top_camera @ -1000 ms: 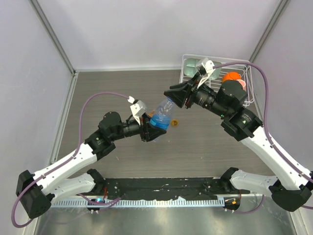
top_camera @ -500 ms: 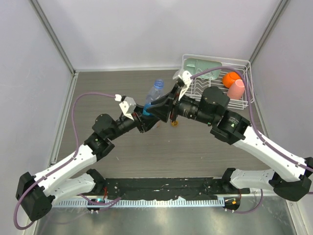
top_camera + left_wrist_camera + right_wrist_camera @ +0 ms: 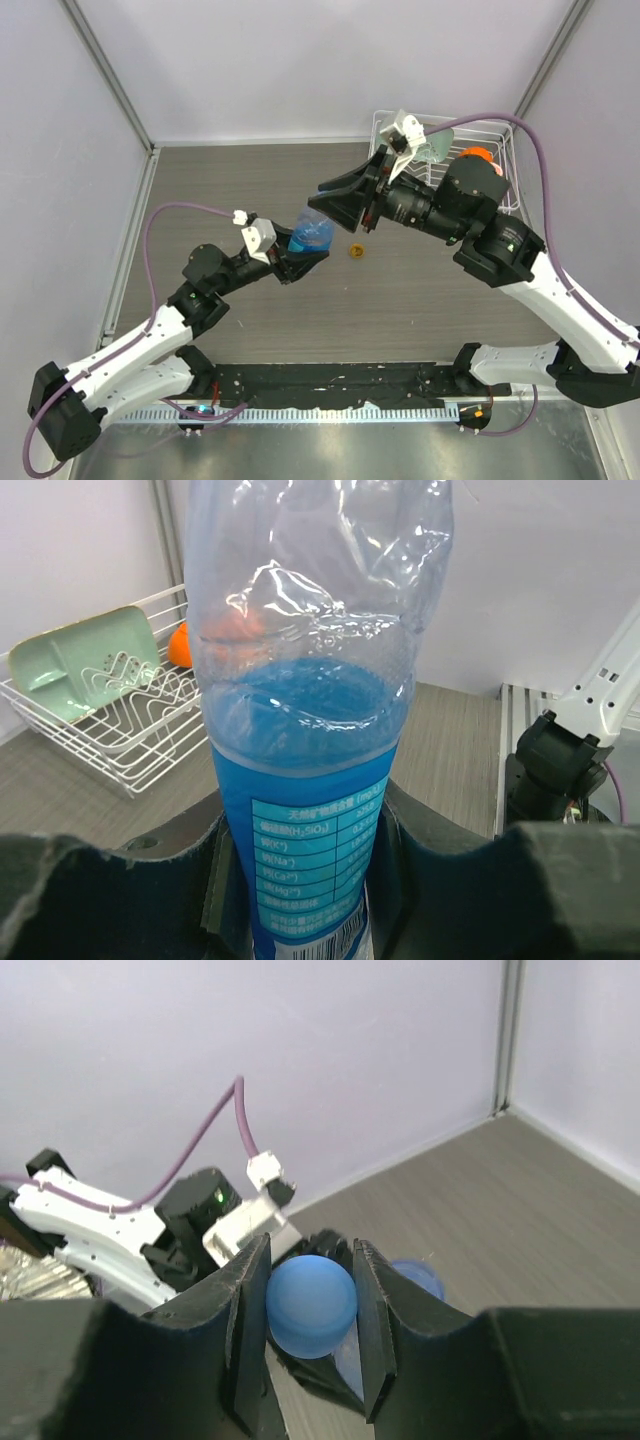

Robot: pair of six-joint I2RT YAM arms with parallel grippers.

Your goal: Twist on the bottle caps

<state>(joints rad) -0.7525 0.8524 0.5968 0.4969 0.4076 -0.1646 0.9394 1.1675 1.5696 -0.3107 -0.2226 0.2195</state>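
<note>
Your table (image 3: 240, 180) is grey-brown wood grain, boxed in by plain pale walls (image 3: 300, 60) with metal corner posts. Your left tool (image 3: 297, 255) is clamped around the clear bottle (image 3: 305, 780) at its blue label. Your right tool (image 3: 338, 197) pinches the blue cap (image 3: 310, 1305), close to the bottle's top. The orange cap (image 3: 355, 250) lies loose on the table nearby. A wire rack (image 3: 378, 140) sits in the far right corner.

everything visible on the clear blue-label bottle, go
The bottle is thin clear plastic, crumpled and dented in its upper part, with a blue label carrying white print and a barcode around its lower body. In the left wrist view it stands roughly upright, clamped at the label between the two fingers of the left gripper. Its neck is cropped out there.
</note>
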